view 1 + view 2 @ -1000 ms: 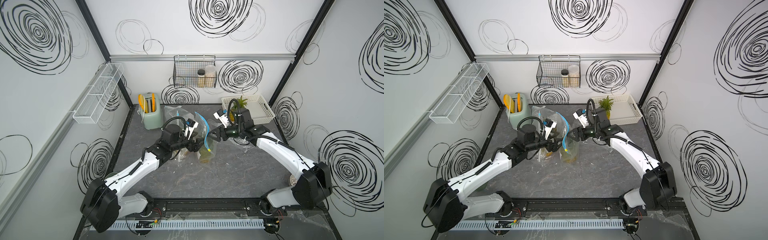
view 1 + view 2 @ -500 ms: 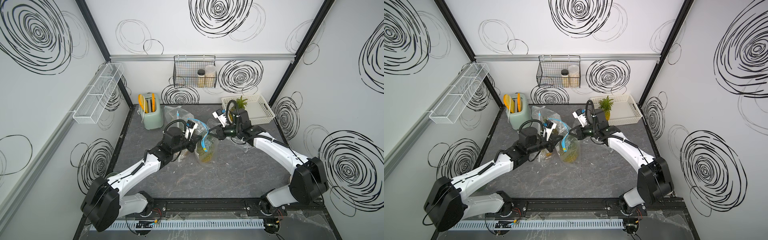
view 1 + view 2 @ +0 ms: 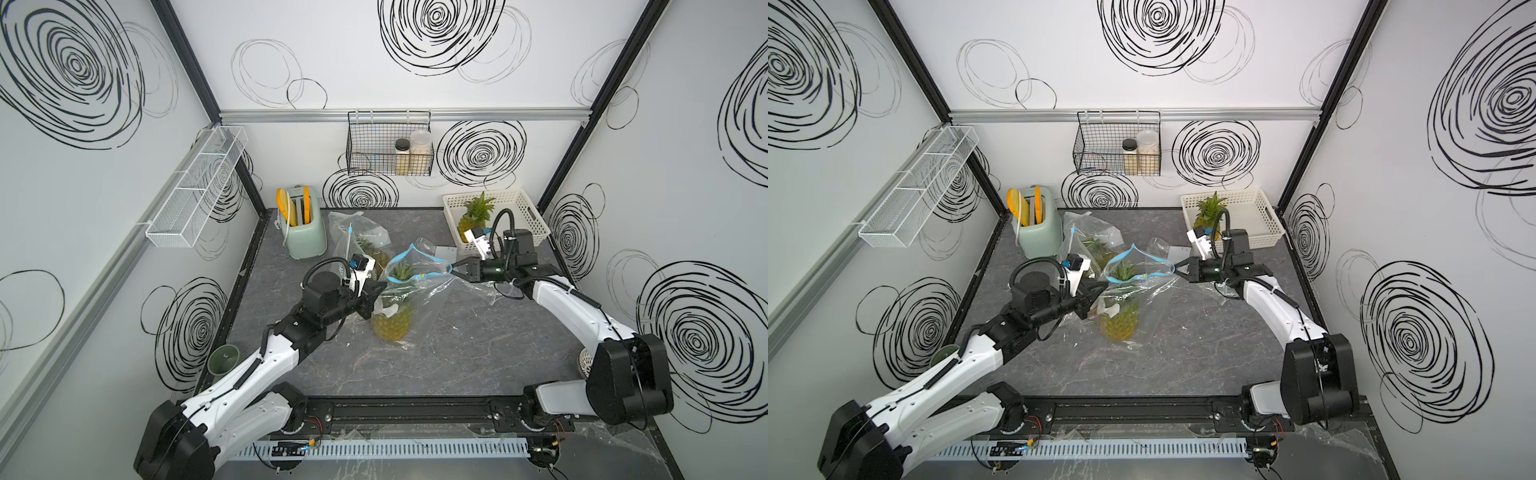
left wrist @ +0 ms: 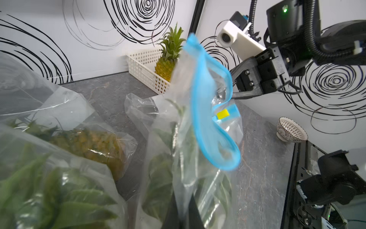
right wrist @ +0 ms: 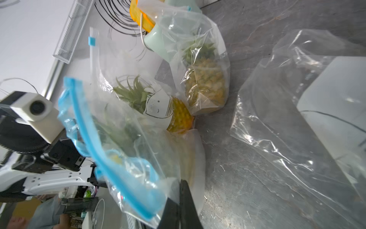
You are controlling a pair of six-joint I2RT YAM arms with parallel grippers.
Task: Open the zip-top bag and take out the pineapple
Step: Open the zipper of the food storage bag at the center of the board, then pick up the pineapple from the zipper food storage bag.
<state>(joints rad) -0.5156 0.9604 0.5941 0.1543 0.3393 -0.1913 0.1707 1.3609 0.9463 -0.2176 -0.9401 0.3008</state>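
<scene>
A clear zip-top bag with a blue zip strip (image 3: 417, 266) (image 3: 1133, 266) hangs between my two grippers, and its mouth gapes open. The pineapple (image 3: 392, 322) (image 3: 1119, 322) stands inside it, crown up, with a white label on its body (image 5: 179, 119). My left gripper (image 3: 380, 286) (image 3: 1100, 286) (image 4: 182, 196) is shut on the bag's near-left film. At the right end of the mouth my right gripper (image 3: 453, 268) (image 3: 1177, 268) (image 5: 178, 189) is shut on the bag, just below the blue strip (image 5: 95, 138).
Behind the left gripper a second bagged pineapple (image 3: 372, 251) leans beside the green toaster (image 3: 301, 228). A white basket (image 3: 523, 208) at the back right holds a bare pineapple. An empty clear bag (image 3: 482, 289) lies under the right gripper. A patterned bowl (image 4: 291, 132) sits by the right wall.
Both grippers have closed on the bag, one at each side of its mouth. The right gripper has drawn a little to the right, and the blue-rimmed mouth now stretches wider.
</scene>
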